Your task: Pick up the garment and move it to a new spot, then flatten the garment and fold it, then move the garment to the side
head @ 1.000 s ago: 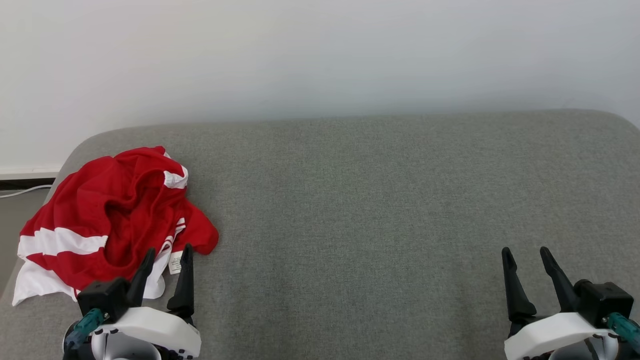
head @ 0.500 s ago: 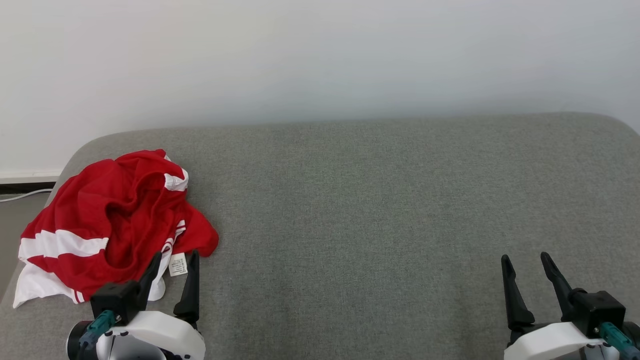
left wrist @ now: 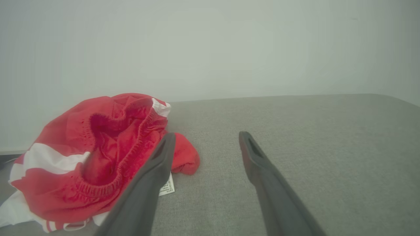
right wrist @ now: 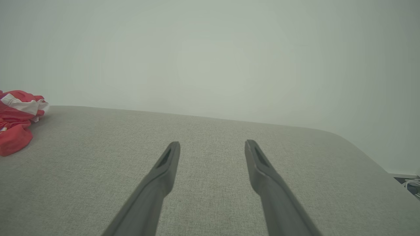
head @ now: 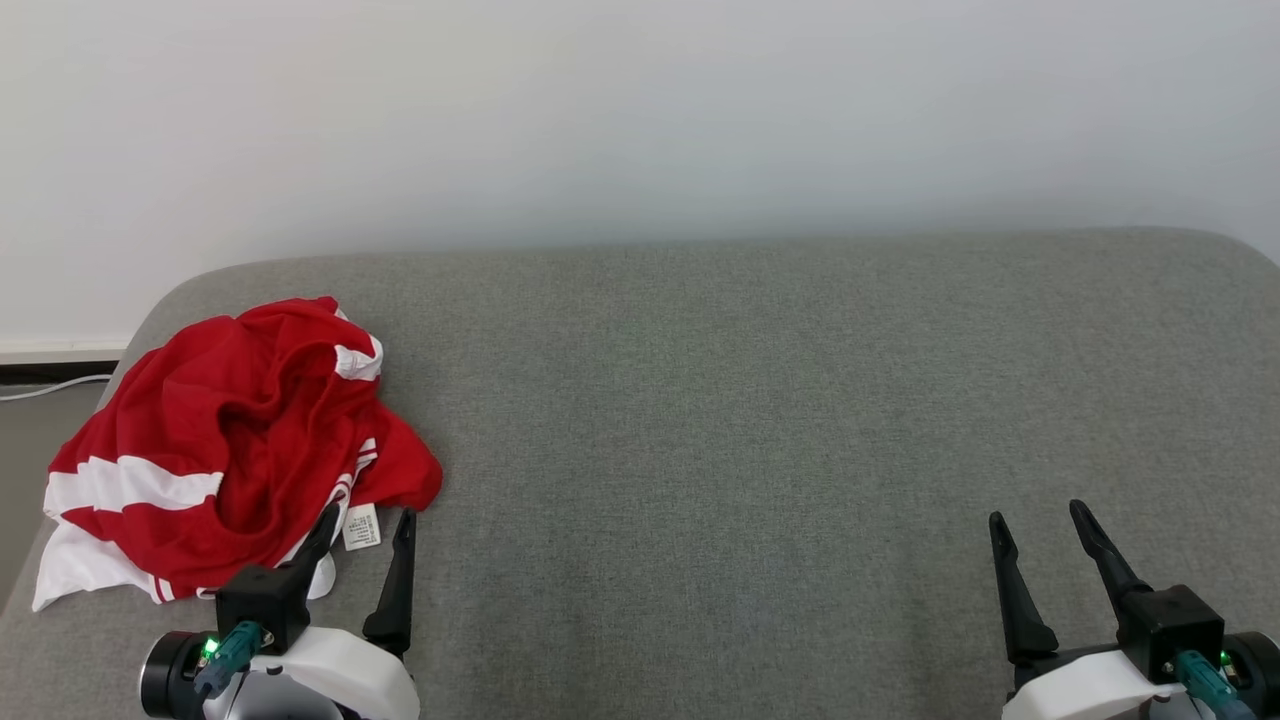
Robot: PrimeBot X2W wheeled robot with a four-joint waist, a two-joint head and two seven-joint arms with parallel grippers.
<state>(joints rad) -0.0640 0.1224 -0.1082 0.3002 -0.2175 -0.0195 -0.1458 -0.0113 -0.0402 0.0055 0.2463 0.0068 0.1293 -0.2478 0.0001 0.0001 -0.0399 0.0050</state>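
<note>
Red and white cloth, thin and light by its look, is what you must handle: the garment (head: 200, 440) lies crumpled at the left end of the grey cushion (head: 750, 420), near the rounded corner. It is soft and limp, so I judge it will sag and hang from any point you lift, and it will not keep its shape. The left gripper (head: 367, 513) is spread wide and empty, just beside the near edge of the heap, with one finger by the small label (head: 361, 527); whether it touches the cloth I cannot tell. The right gripper (head: 1036, 512) is also spread and empty, well apart over bare cushion. Do not take the label, it is too small. The gathered waistband (left wrist: 131, 154) is probably the best place, because this thick ridge gives the fingers something to pinch. A smooth single layer may slip out.
</note>
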